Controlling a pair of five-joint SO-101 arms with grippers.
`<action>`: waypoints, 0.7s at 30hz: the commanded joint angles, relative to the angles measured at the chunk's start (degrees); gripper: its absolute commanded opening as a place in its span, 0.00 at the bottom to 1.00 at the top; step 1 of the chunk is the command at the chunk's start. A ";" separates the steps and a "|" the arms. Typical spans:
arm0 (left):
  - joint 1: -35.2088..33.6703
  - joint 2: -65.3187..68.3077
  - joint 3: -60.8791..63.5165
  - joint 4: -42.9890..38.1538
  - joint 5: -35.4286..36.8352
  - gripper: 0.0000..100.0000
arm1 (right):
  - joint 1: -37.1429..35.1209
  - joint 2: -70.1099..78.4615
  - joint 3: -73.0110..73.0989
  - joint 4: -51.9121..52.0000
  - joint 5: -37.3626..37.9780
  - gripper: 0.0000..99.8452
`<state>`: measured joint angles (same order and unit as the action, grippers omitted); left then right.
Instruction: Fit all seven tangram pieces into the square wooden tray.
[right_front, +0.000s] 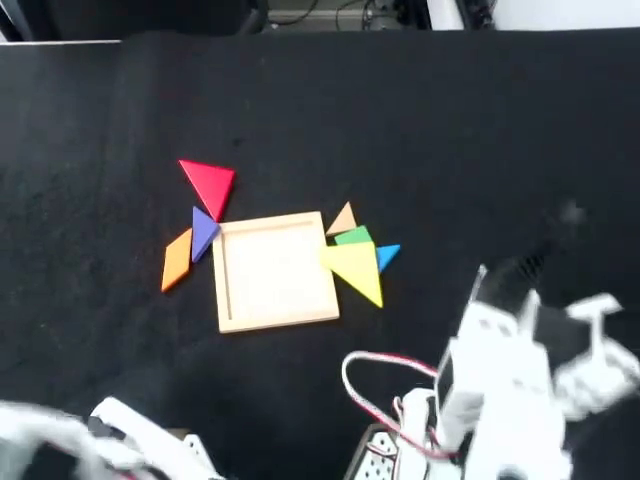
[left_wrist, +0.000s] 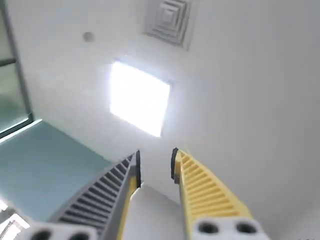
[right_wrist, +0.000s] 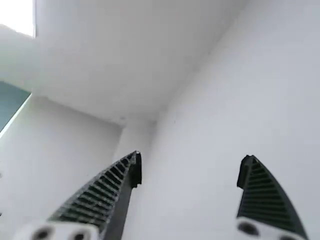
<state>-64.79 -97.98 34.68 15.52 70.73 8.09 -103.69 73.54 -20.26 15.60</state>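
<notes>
Against black cloth (right_front: 450, 130), finds square wooden tray (right_front: 275, 270) empty at frame centre, tangram pieces (right_front: 357, 268) clustered beside its left and right edges, apparently staged within reach; finds left gripper (left_wrist: 155, 162) slightly parted and right gripper (right_wrist: 189, 170) spread wide, both empty, pointed at ceiling (left_wrist: 240, 75), moving quickly.

Tray (right_front: 277, 270) on table (right_front: 100, 100); three pieces (right_front: 205, 232) at left edge, four pieces (right_front: 355, 262) at right.
</notes>
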 joint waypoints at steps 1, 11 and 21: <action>9.98 7.65 0.75 0.53 -5.19 0.13 | -0.18 -3.82 4.44 -0.70 -2.81 0.32; 55.87 16.44 2.51 15.30 -44.40 0.13 | -1.14 -3.82 16.57 -0.26 -7.74 0.32; 58.15 17.49 14.46 27.34 -69.71 0.13 | -3.69 -3.74 22.99 9.23 -8.09 0.32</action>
<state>-5.45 -80.92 48.22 40.57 6.81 6.42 -103.60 96.66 -15.08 8.04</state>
